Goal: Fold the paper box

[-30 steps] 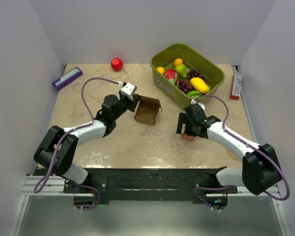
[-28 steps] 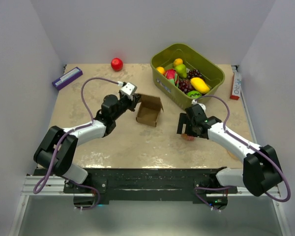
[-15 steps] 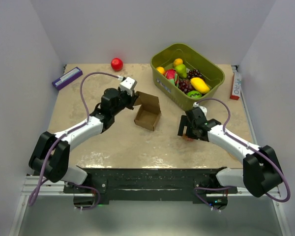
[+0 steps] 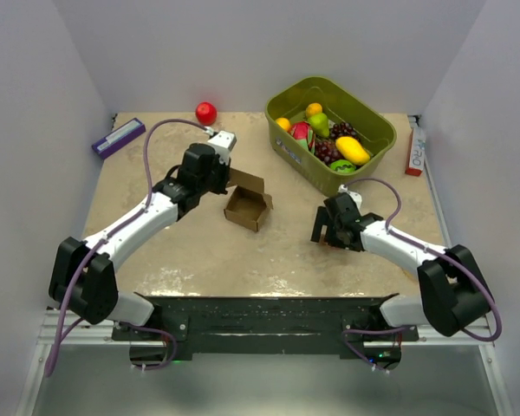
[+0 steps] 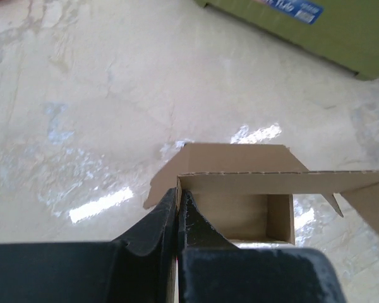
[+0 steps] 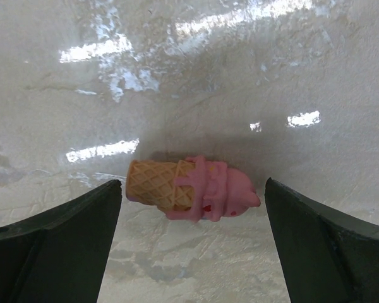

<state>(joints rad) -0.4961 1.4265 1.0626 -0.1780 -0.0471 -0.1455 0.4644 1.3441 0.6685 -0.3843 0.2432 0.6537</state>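
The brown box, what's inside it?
Only bare cardboard shows inside the paper box. In the wrist view, the left gripper, pinching one wall, hides its near floor.

The left gripper (image 4: 227, 180), pinching a wall of the paper box (image 4: 247, 209), has dragged it slightly toward the left and near edges of the table (image 4: 199, 253).

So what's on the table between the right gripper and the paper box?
Nothing: the top external view shows bare table from the right gripper to the paper box. The toy ice cream lies between that gripper's own fingers.
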